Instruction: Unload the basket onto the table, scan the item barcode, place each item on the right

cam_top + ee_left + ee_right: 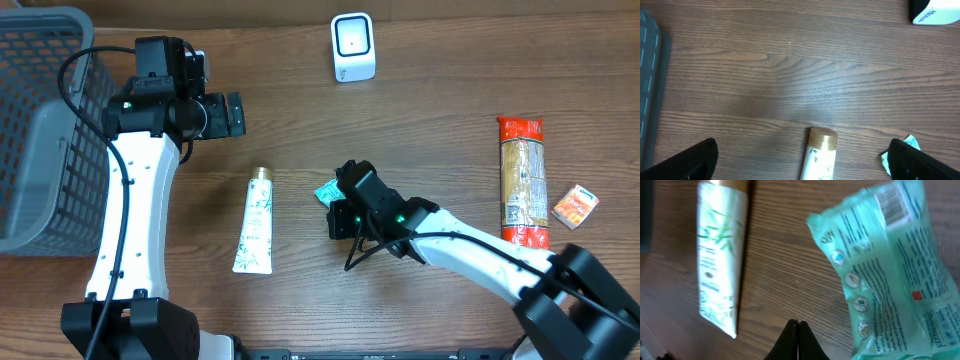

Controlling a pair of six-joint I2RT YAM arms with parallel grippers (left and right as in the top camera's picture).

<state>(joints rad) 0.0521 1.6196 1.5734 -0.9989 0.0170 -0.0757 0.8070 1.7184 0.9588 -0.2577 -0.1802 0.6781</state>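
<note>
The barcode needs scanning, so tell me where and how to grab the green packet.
Pinch the green packet across its width at the end away from the barcode, from above: it seems to lie flat, code up. The right pincer, shut beside it, must open first.

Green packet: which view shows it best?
Right wrist: the green packet fills the frame's right half, with its print and barcode facing the camera. Overhead shows only a teal corner, the rest hidden. Left wrist catches just a crumpled edge at bottom right.
</note>
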